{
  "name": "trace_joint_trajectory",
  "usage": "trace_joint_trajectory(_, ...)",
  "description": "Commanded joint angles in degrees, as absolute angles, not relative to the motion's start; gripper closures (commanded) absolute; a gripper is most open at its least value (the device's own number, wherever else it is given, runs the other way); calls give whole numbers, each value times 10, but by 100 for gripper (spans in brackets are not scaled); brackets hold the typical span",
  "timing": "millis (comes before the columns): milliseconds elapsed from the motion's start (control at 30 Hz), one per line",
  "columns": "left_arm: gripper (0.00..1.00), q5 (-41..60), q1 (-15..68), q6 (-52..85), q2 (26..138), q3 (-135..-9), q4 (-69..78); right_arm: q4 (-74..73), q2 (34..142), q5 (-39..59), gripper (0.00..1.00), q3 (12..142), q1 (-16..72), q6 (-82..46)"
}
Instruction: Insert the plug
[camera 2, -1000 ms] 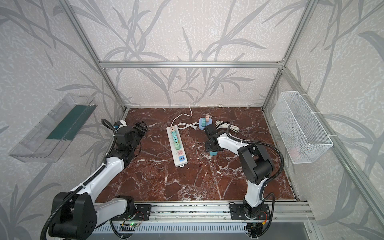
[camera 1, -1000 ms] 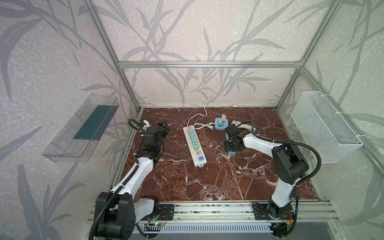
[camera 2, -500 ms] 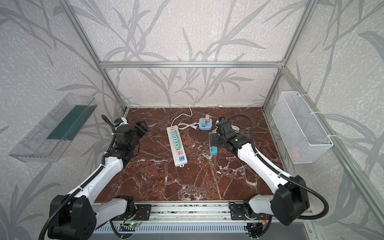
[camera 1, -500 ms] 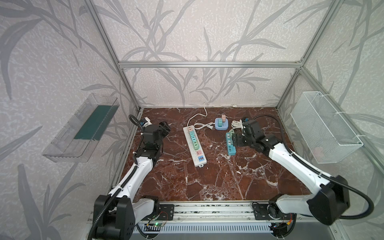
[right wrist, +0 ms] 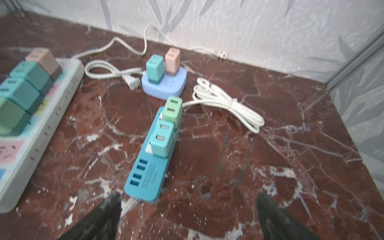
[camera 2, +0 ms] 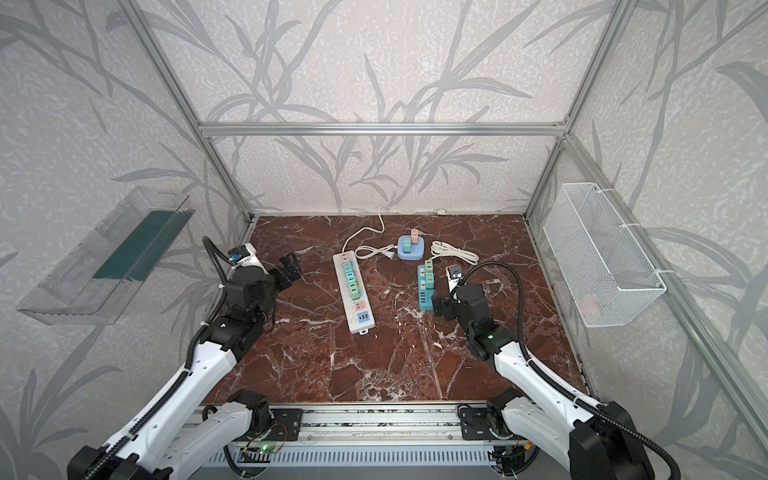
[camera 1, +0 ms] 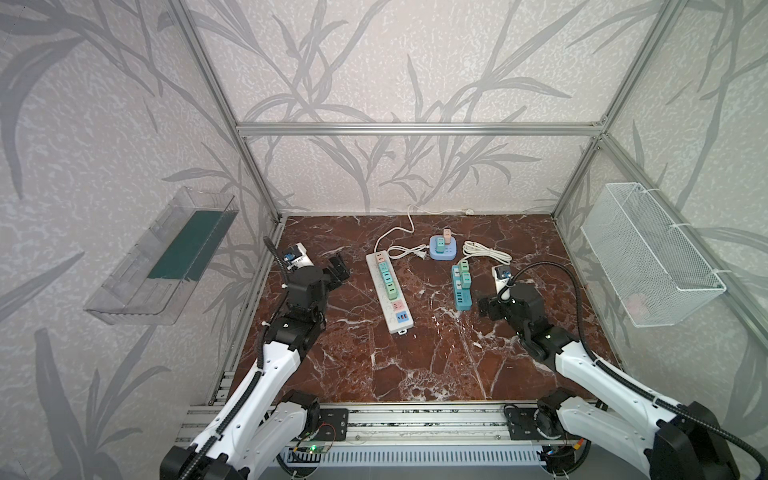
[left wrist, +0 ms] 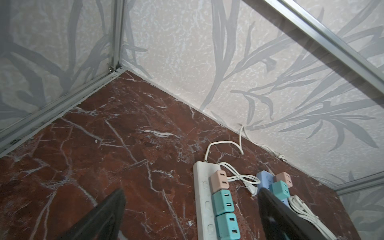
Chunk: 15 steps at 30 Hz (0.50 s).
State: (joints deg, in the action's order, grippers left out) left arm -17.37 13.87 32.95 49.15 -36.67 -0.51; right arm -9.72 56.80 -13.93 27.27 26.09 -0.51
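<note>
Teal strip [right wrist: 145, 178] carries plugs [right wrist: 163, 138] that look seated; my left tool [camera 1: 338, 270] and right tool [right wrist: 187, 200] gape empty, so I'd retract.

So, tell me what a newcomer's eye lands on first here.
The pastel charger cubes stand out against the dark red marble tabletop. A row of them sits on the long white power strip near the centre, two on the teal strip to its right, and two on the round lilac hub further back. An arm flanks them on each side, with the left gripper and the right gripper open and empty.
</note>
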Motion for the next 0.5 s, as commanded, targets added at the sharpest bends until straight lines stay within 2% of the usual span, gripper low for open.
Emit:
trace_joint_trajectory(0,1,-243,138,276,437,-340,30,-188,583,-131,1,280,258,35)
trace_joint_trajectory(67,1,-263,138,207,428,-297,106,-205,596,-126,1,279,248,26)
trace_joint_trajectory(167,1,-301,139,98,455,-242,229,-217,614,-69,1,284,213,4)
trace_joint_trajectory(267,1,-381,136,67,509,-214,318,-217,621,-9,1,290,173,-10)
trace_joint_trajectory(367,1,-343,135,-43,583,-182,435,-222,625,10,1,289,139,-23)
trace_joint_trajectory(467,1,-362,133,-54,656,-158,527,-233,631,15,1,282,123,-20)
